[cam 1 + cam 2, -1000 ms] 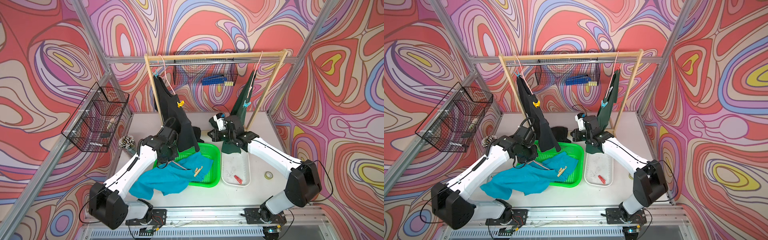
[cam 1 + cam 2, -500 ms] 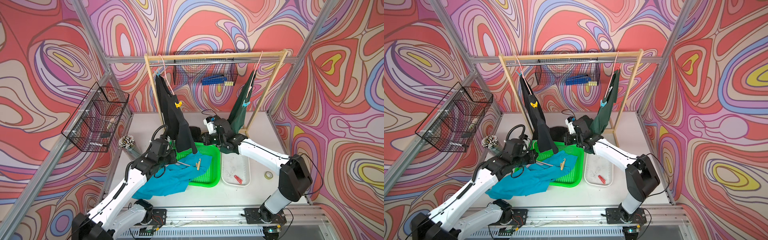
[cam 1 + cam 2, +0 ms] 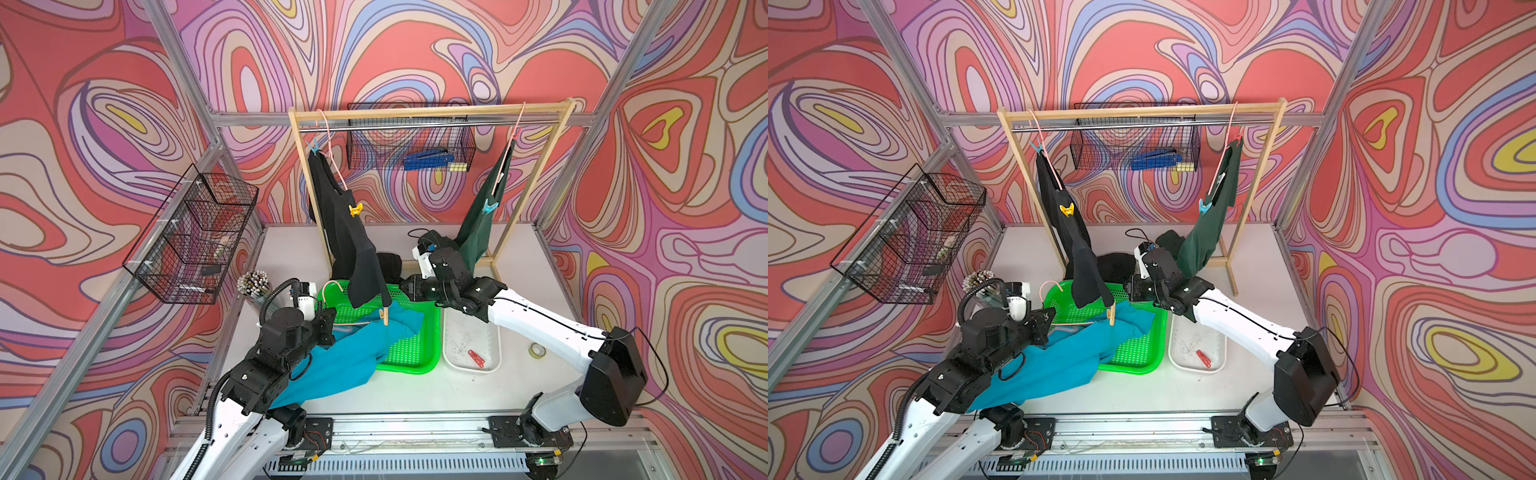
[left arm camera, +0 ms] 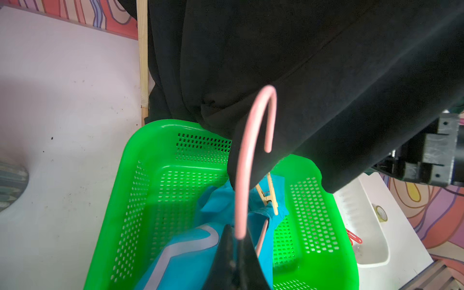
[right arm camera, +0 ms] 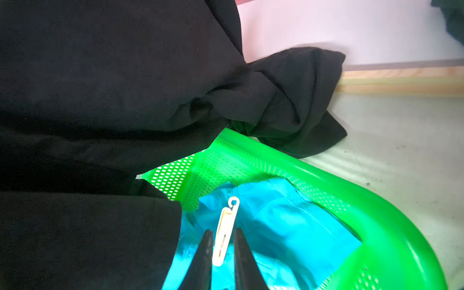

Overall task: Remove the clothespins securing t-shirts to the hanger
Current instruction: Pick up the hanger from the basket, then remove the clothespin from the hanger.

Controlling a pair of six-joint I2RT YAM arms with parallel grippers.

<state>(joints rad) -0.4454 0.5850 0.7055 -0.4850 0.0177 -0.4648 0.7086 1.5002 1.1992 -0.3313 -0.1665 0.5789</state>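
Observation:
The turquoise t-shirt (image 3: 345, 357) lies half in the green basket (image 3: 432, 345), on a pink hanger (image 4: 251, 140). My left gripper (image 4: 236, 236) is shut on the hanger's hook. A beige clothespin (image 5: 224, 233) pins the turquoise cloth. My right gripper (image 5: 223, 230) is slightly open, still short of the pin. The black t-shirt (image 3: 345, 232) hangs with a yellow clothespin (image 3: 355, 209) and a light blue one (image 3: 313, 146). On the dark green t-shirt (image 3: 478, 228) are a light blue clothespin (image 3: 489, 206) and a pink one (image 3: 516, 132).
A white tray (image 3: 494, 332) right of the basket holds a red clothespin (image 3: 476, 358). The wooden rack (image 3: 415, 113) stands at the back. The black shirt's hem drapes onto the basket's rim. A pencil cup (image 3: 253, 282) and a tape roll (image 3: 537, 350) stand on the table.
My right gripper has swung left, from beside the green shirt to over the basket, and opened slightly, short of the beige clothespin. My left arm lifted its gripper, still holding the hanger.

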